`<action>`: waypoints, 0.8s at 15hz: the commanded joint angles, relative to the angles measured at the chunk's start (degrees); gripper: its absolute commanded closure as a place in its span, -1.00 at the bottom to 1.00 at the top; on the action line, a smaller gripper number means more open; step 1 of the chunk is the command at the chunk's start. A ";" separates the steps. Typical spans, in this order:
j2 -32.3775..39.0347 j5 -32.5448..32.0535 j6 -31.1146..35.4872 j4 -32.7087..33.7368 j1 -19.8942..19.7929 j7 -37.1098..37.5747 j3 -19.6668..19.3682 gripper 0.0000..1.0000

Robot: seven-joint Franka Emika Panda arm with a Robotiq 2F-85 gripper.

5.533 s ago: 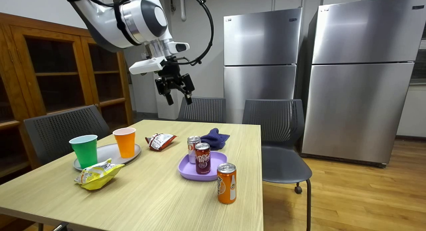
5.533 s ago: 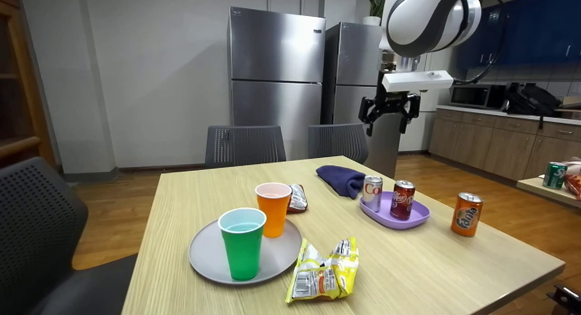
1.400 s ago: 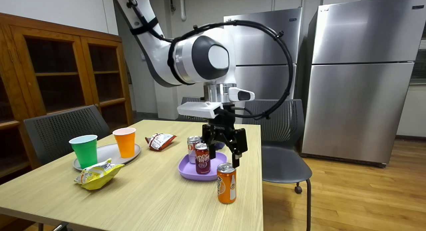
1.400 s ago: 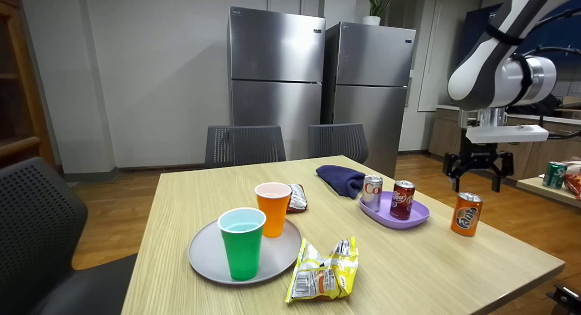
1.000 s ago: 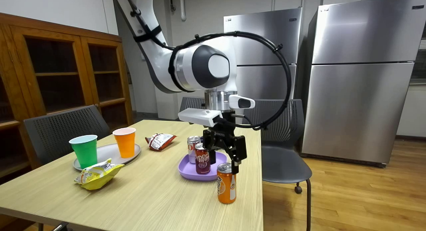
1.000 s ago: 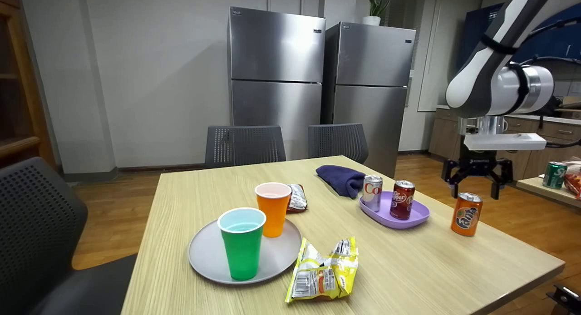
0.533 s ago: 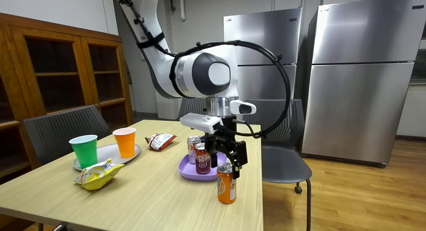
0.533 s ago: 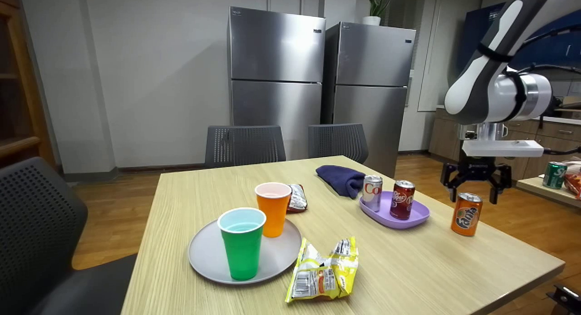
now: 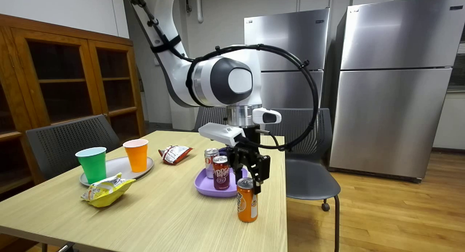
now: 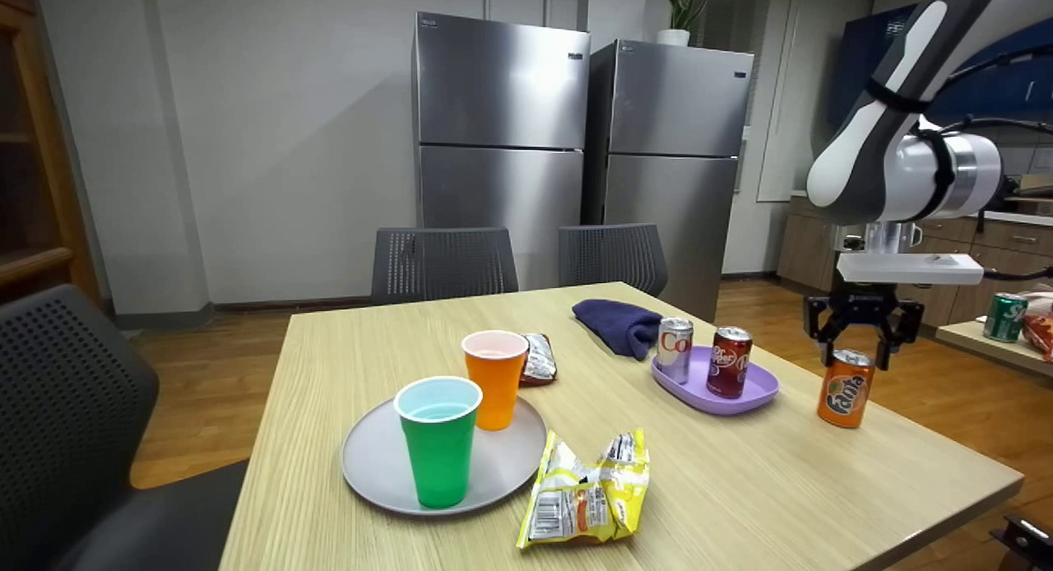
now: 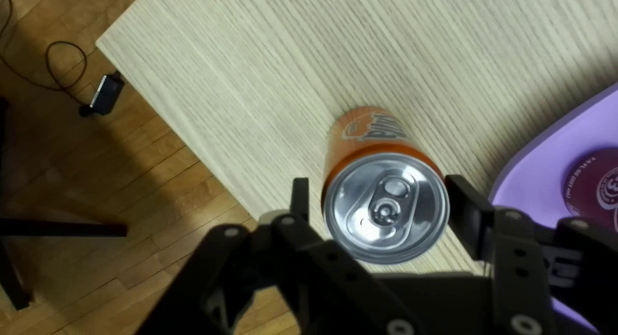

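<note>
In an exterior view, a gray plate (image 9: 116, 165) with a green cup (image 9: 92, 168) and an orange cup (image 9: 137, 159) sits by the left edge of the table (image 9: 163, 219). Toward the right, a purple tray (image 9: 203, 188) holds a silver can (image 9: 209, 162) and a Dr Pepper can (image 9: 221, 175). An orange Fanta can (image 9: 247, 205) stands upright near the right edge, the black jaws spread to either side of its top, leaving a gap.
</note>
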 commanded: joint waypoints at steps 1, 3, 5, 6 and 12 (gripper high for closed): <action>-0.33 1.48 0.62 0.11 -0.67 -0.68 0.74 0.16; -1.43 0.82 -0.59 0.25 -0.26 -0.21 0.31 0.24; -3.15 0.43 -1.86 0.34 -0.01 -0.27 0.18 0.24; -3.79 0.52 -2.24 0.46 0.00 -0.38 0.26 0.24; -5.54 1.00 -4.87 4.35 0.45 1.12 0.72 0.24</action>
